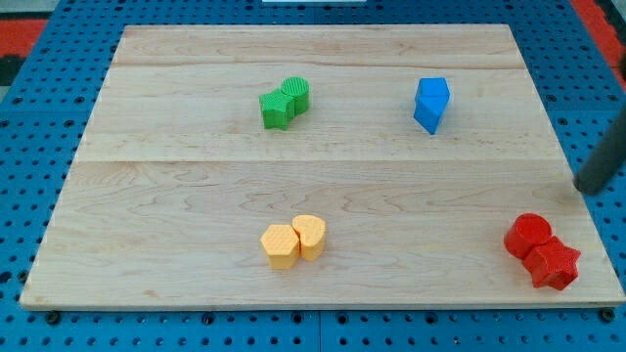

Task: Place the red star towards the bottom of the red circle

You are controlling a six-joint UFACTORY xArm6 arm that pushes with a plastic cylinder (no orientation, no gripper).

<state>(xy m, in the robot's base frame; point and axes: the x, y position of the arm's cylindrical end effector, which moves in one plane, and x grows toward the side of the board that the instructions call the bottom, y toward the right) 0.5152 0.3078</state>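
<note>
Tabletop [176,196] survey, view's left to right. Yellow pair at about 7 o'clock from board centre: a yellow hexagon-like block [281,245] touching a second yellow block [310,236], shape unclear. Green pair at about 11 o'clock: a green block [277,109], shape hard to make out, touching a green cylinder-like block [296,94]. Two blue blocks [431,104], angular, stand touching at about 1 o'clock. Task pieces sit at about 4 o'clock, near the board's lower right corner: the red circle [529,235] with the red star [555,264] touching it at roughly its 4 to 5 o'clock side. The dark rod enters from the view's right edge; my tip [588,189] lies apart from both red blocks, at about 1 o'clock of the red circle. There is no hand on this rig, only the rod, so nothing opens, closes or grips. Judgement: the star is not yet placed, diagonally below right of the circle. To finish well, bring the tip round to the star's 3 o'clock side without brushing the circle, then nudge gently toward 9 o'clock. Short strokes; the board edge is near.
</note>
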